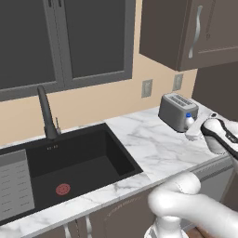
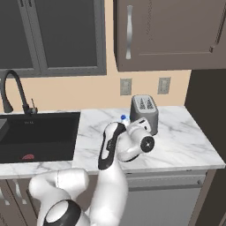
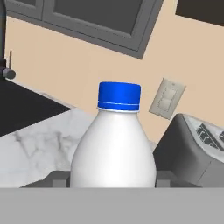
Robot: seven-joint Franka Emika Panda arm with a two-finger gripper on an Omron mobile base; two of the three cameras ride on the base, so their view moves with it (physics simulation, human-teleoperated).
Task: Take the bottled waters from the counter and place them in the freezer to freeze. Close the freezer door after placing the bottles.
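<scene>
Bottle grasp is the step in hand: the white bottle with the blue cap (image 3: 114,144) stands upright on the marble surface (image 1: 153,144), just beside the grey toaster (image 1: 178,110) on its sink side, and the hand view shows it dead centre between the two dark fingertips (image 3: 56,178), which sit at either side of its lower body. The pincer (image 3: 109,180) looks closed in around the bottle's belly, though whether the pads already press on the plastic I cannot tell for sure; I judge it a grip at or near contact.

To do this well, the squeeze should land on the wide straight part of the body, not on the sloping shoulder, where a smooth bottle would slip upward. The lift ought to go straight up first, since the toaster is close on one side and a sideways drag could knock it. Keeping the bottle upright matters for the carry toward the freezer.
</scene>
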